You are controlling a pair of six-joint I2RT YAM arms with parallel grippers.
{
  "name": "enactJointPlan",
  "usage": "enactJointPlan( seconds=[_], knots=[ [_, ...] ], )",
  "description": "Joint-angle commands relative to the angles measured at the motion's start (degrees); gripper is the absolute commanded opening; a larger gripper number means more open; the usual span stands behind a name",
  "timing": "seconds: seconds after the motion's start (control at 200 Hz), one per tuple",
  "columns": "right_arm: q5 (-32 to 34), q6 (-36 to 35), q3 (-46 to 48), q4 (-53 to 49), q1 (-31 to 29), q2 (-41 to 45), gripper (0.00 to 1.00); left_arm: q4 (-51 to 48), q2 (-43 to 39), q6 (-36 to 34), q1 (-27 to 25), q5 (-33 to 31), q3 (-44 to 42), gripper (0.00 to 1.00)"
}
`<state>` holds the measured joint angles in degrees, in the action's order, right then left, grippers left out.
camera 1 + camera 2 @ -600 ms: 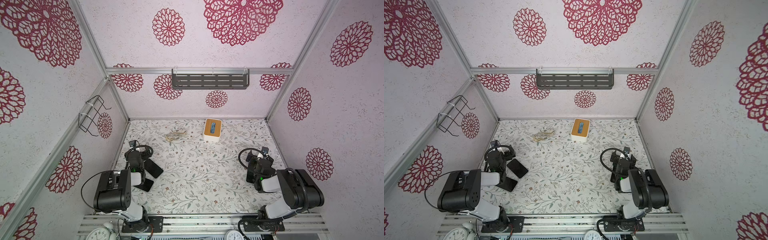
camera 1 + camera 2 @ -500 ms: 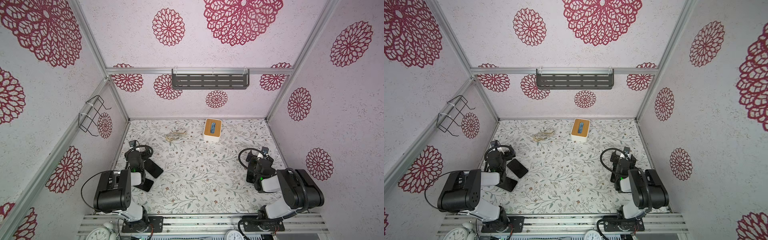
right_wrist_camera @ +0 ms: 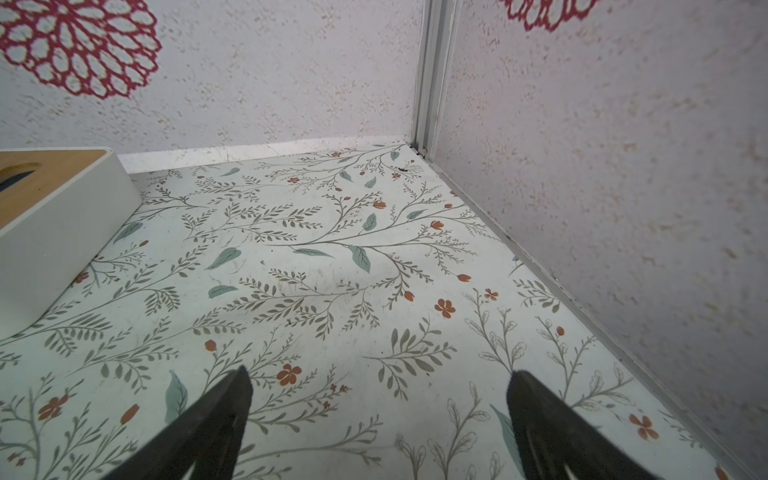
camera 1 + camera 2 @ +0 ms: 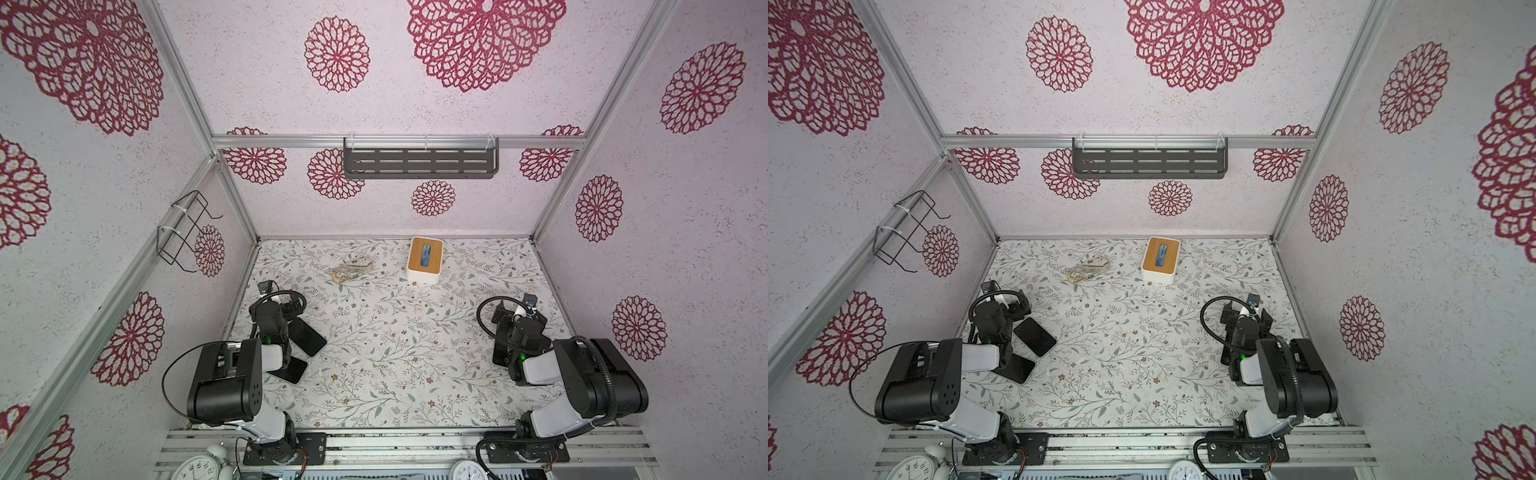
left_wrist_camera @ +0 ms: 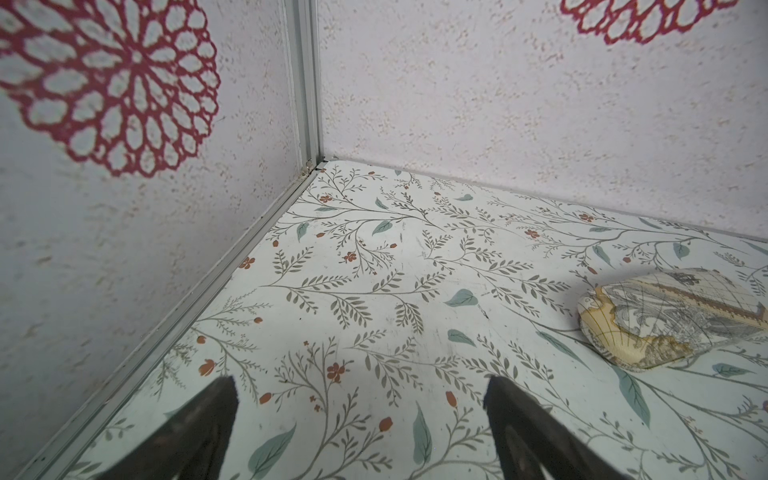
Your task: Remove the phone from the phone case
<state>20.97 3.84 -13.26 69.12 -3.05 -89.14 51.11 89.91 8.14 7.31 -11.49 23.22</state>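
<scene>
- The table point(image 4: 415, 357) fills the lower middle of both top views. It is covered with a white sheet printed with grey-green sprigs and small orange flowers.
- The walls point(image 4: 457, 208) are pale and rough, with red lace-like rosettes, and are joined by aluminium rails.
- A grey slotted shelf point(image 4: 419, 164) hangs on the rear wall at mid-frame. A black wire rack point(image 4: 187, 232) hangs on the wall at left.
- Two black slabs lie flat at lower left beside the left arm. The upper slab point(image 4: 309, 337) is clear of the arm, and the lower slab point(image 4: 293, 369) is partly under it. Which is the phone and which the case cannot be told.
- The left gripper point(image 5: 361, 386) is spread wide with nothing between its fingers, over bare sheet. A map-print object point(image 5: 665, 320) lies near.
- The right gripper point(image 3: 382, 376) is likewise spread and empty. A white box point(image 3: 62, 232) with a wooden lid stands near it.
- Two clocks point(image 4: 195, 469) show at the bottom edge.
</scene>
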Motion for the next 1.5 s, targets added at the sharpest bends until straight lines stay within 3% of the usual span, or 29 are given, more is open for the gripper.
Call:
enactJointPlan(
  seconds=[0.0, 1.076, 1.291, 1.496],
  knots=[
    [0.22, -0.85, -0.2, 1.9, 0.26, 1.0, 0.99, 0.43, -0.61, -0.41, -0.34, -0.38, 0.7, 0.97],
    [0.64, -0.85, 0.48, 3.04, 0.24, 1.14, 0.99, 0.55, -1.16, -0.32, -0.5, -1.22, 0.41, 0.97],
    [0.85, -1.71, 2.99, 5.54, -0.43, 4.24, 0.99, -5.26, -13.39, -2.64, -5.31, -9.44, -1.32, 0.97],
    [4.1, -1.79, -0.36, -10.46, -2.49, 14.74, 0.99, -28.69, -28.44, 3.0, -9.59, -11.64, 3.58, 0.97]
  ],
)
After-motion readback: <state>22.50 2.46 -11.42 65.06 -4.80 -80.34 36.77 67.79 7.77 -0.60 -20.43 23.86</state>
